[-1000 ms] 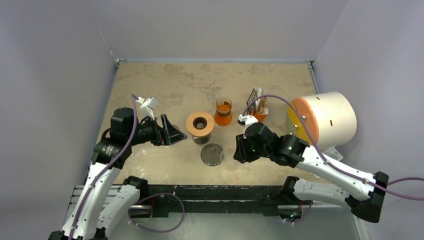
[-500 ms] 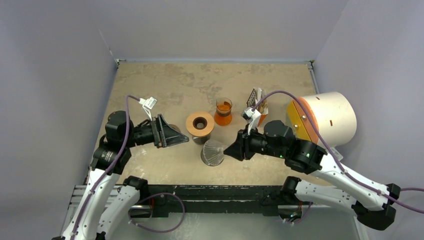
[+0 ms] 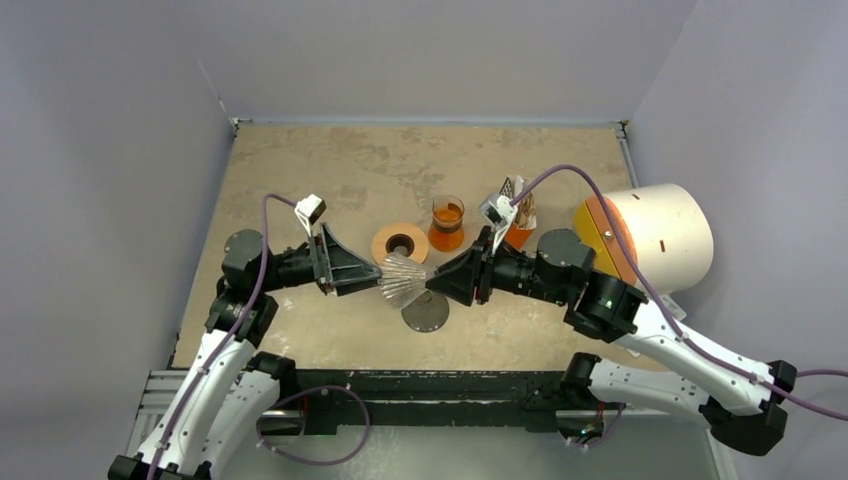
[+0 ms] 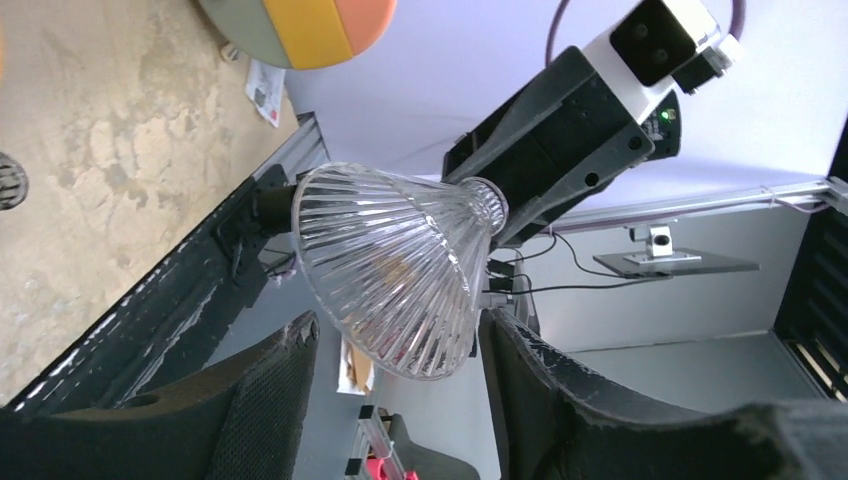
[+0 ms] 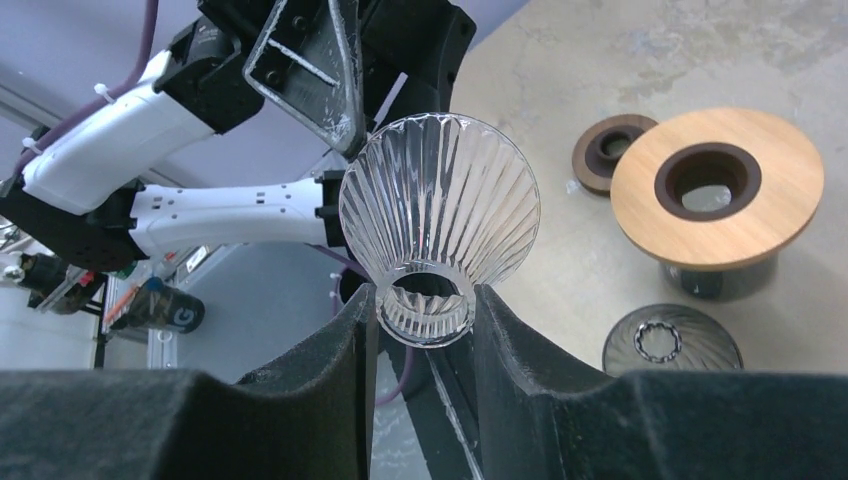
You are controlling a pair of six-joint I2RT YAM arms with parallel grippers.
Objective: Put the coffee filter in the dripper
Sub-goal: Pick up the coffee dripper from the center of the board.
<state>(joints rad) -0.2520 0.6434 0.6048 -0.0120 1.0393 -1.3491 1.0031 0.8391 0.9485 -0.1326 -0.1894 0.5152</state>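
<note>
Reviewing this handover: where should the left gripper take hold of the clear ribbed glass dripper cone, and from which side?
The wide flared rim, approached from the left arm's side. The clear ribbed glass dripper cone lies sideways in the air, mouth towards the left gripper, while the right gripper pinches its narrow neck, so probably only the wide end is free.

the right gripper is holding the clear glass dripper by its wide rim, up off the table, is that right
Not quite. The right gripper holds the clear glass dripper by its narrow neck, not its wide rim; the wide end points away from it. The right wrist view shows the two fingers clamped on the neck. The rest is right: it is up off the table.
</note>
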